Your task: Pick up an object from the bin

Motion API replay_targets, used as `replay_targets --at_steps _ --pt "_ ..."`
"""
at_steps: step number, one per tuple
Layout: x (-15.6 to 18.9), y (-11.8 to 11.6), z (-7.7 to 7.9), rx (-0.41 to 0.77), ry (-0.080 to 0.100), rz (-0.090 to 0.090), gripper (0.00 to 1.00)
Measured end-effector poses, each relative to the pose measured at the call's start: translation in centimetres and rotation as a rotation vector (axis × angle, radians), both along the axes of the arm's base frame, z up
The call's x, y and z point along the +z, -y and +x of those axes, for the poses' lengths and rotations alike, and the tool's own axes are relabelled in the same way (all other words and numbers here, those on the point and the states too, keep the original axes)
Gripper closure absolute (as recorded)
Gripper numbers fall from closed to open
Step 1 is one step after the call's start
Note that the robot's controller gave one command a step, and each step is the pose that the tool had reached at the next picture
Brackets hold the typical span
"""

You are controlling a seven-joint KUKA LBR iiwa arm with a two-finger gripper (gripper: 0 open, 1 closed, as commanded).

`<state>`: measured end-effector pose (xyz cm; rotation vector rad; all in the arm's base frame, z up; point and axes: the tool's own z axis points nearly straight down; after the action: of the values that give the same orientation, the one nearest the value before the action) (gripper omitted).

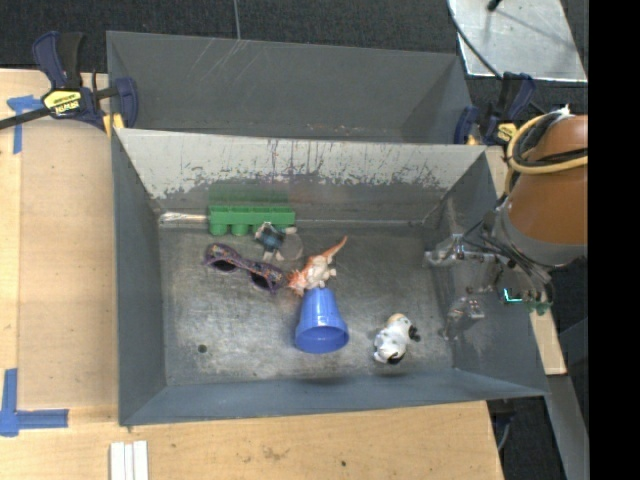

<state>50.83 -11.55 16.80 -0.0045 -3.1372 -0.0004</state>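
Bin: I see the grey metal bin [140, 298] with sloped walls and a scuffed floor; a few loose things lie on it, most of them close together.
Arm: it comes in from the right, its orange cover [550, 193] above the bin's right wall.
Gripper: my gripper [449, 293] hangs over the right end of the floor, close to the right wall. I read its two metal fingers as spread apart, with nothing between them.
Green block: a long studded block [250, 218] lies against the back wall, well apart from the gripper.
Blue cup: it lies on its side [320, 323] near the middle, mouth towards the front wall.
Sunglasses: a purple pair [243, 266] lies left of the cup.
Orange toy: a small animal figure [315, 268] touches the cup's narrow end.
White-and-black toy: this small animal [395, 341] is nearest to the gripper, just to its left and towards the front wall, not touching the fingers.
Small figure: a tiny thing [270, 236] sits just in front of the green block; I cannot tell what it is.
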Motion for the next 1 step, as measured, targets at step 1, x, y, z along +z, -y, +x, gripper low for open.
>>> replay_targets --at_steps 1 --pt "0.36 -0.05 0.2 0.003 0.008 -0.001 0.0"
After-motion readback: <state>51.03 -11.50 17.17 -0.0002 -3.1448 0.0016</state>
